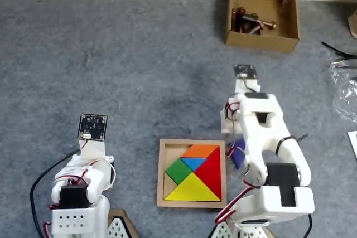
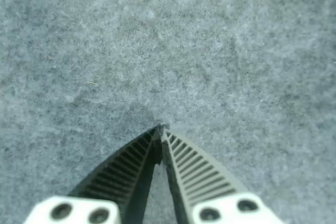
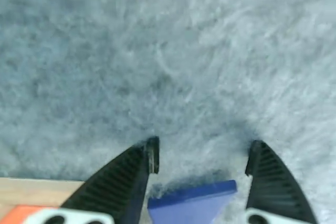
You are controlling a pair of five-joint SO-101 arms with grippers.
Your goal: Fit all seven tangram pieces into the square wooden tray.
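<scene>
The square wooden tray [image 1: 162,174] lies between the two arms and holds orange [image 1: 199,151], light blue [image 1: 193,163], green [image 1: 177,171], red [image 1: 212,169] and yellow [image 1: 193,189] pieces. A dark blue piece [image 1: 236,153] lies on the carpet just beyond the tray's right edge, partly under the right arm [image 1: 262,132]. My right gripper [image 3: 202,156] is open, with the dark blue piece [image 3: 190,203] between its fingers and a tray corner [image 3: 31,188] beside it. My left gripper [image 2: 160,128] is shut over bare grey carpet, left of the tray.
A cardboard box [image 1: 262,32] with copper-coloured metal parts stands at the back right. Clear plastic wrap [image 1: 346,90] and black cables lie at the right edge. Grey carpet covers the table.
</scene>
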